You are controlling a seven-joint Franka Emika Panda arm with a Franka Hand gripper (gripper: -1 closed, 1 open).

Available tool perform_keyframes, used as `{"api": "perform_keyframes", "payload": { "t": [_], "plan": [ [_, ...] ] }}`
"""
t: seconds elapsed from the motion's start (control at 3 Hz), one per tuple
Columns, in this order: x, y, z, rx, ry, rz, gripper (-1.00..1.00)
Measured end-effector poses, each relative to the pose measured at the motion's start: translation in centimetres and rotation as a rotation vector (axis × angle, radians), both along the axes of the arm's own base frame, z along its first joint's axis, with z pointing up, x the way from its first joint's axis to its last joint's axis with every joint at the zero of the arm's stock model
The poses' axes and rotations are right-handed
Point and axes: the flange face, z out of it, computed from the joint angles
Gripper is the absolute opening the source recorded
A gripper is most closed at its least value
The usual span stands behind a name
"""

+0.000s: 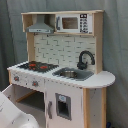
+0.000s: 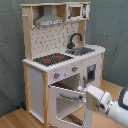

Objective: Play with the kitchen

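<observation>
The kitchen (image 1: pixel 65 55) is a tall white and light-wood toy with a black-red hob (image 1: pixel 37 65), a grey sink (image 1: pixel 72 74), a black tap (image 1: pixel 85 59), a grey hood (image 1: pixel 41 25) and a microwave (image 1: pixel 75 23). In the second exterior view the kitchen (image 2: pixel 60 45) has its windowed oven door (image 2: pixel 65 102) swung open below the knobs (image 2: pixel 65 72). My gripper (image 2: pixel 83 92) is at the door's top right corner, at the end of the white arm (image 2: pixel 107 102). In the first exterior view only the white arm (image 1: pixel 12 112) shows, low at the left.
A grey curtain (image 2: pixel 112 25) hangs behind the kitchen. The floor is light wood (image 2: pixel 15 120). A narrow cupboard door with a dark panel (image 1: pixel 62 106) sits under the sink.
</observation>
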Motion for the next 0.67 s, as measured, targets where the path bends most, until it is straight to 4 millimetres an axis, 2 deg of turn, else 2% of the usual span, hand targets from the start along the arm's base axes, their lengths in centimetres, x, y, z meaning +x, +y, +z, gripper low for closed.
{"api": "perform_keyframes", "payload": {
  "t": [0.67],
  "plan": [
    [-1.1, 1.7, -4.1, 0.109, 0.056, 0.011, 1.00]
  ]
}}
